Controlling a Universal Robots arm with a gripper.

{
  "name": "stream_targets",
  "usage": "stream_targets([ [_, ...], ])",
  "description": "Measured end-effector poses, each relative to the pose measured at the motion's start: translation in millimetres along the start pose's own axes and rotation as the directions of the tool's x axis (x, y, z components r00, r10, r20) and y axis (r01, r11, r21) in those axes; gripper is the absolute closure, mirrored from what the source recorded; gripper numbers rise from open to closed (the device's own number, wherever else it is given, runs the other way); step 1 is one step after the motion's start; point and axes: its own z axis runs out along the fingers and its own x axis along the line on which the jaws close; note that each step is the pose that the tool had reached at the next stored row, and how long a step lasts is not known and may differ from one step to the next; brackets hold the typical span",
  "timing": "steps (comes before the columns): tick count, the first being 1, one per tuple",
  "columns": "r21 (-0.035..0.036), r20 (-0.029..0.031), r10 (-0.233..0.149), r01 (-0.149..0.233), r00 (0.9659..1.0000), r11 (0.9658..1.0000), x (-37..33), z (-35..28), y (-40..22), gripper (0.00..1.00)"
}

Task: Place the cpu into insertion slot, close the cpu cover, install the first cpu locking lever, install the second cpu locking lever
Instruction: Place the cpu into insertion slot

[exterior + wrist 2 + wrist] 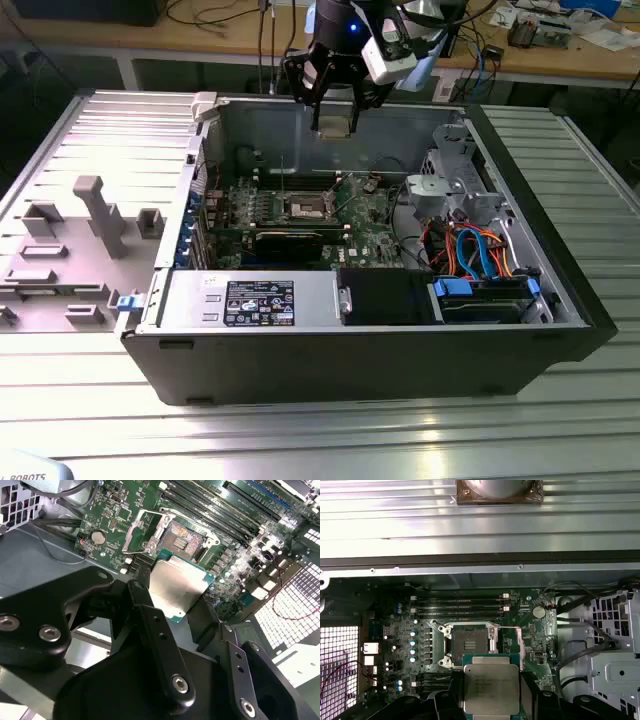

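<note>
My fingers (150, 622) are clamped on two opposite edges of the cpu (177, 585), which hangs flat between them, clear of the board. Beyond the fingertips, the insertion slot (181, 539) lies bare. Its cpu cover (141, 530) stands open just beside it on the green motherboard (107, 507).

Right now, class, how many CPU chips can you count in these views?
1: the cpu, held in the gripper, up off the motherboard; the insertion slot is empty. None looks hidden.

The cpu (491, 687), held in the tool (491, 700), hangs above the insertion slot (470, 642).
</note>
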Motion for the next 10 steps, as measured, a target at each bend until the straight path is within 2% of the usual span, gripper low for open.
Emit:
stream_targets([
  [10, 0.0, 0.0, 0.0, 0.0, 1.0, 1.0, 0.0, 0.0, 0.0, 0.46],
])
